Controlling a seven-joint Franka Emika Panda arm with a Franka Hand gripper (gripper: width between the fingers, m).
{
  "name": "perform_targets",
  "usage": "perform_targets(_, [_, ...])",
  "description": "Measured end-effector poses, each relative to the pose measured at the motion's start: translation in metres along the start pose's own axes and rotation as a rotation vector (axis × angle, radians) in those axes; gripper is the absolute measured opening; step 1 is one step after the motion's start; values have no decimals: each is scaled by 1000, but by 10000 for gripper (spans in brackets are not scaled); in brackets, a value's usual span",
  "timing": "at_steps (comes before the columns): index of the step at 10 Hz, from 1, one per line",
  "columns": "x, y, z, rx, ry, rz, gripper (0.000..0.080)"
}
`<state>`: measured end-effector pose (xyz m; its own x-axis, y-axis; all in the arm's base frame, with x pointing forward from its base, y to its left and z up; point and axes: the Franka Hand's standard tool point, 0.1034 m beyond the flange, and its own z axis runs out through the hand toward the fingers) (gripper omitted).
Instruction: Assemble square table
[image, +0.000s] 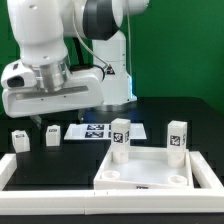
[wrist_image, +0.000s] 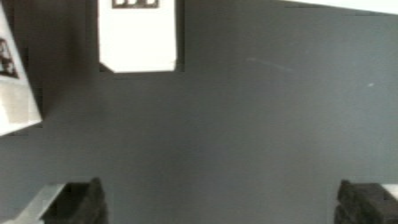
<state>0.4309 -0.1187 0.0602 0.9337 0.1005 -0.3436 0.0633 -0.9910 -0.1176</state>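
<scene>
- Exterior view: the white plastic square tabletop panel (image: 146, 173) with raised edges lies on the black bench (image: 60, 165), sockets up.
- A stubby white tagged leg (image: 120, 140) stands upright at the panel's far corner on the exterior view's left, and a second upright leg (image: 177, 135) at the other far corner (seated or only resting, I cannot tell).
- Two small loose legs (image: 19, 140) (image: 52, 133) lie well apart from the panel, to the exterior view's left.
- The flat white marker board (image: 100, 131) lies behind the panel.
- The white robot arm (image: 50, 70) hangs above the loose legs, away from the panel.
- Wrist view: the jaws are apart, holding nothing, with the dark fingers (wrist_image: 71, 200) over bare bench.
- Two white tagged pieces (wrist_image: 139, 40) (wrist_image: 15, 80) lie beyond them.
</scene>
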Motion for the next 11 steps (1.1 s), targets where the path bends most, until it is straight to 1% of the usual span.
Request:
perform_targets(1, [3,-1,1,6,-43,-10,649])
perform_targets(2, [-3,-4,5,18,-125,-8,649])
perform_targets(3, [-10,1,13,-3,-244,-7,649])
perform_targets(4, [-19,15,21,-30,-335,-24,649])
perform_targets(5, [-22,24,28,-37,-345,-8,649])
perform_targets(6, [-26,28,33,-36,-350,1,649])
perform_targets(11, [-26,25,34,-36,-357,-6,649])
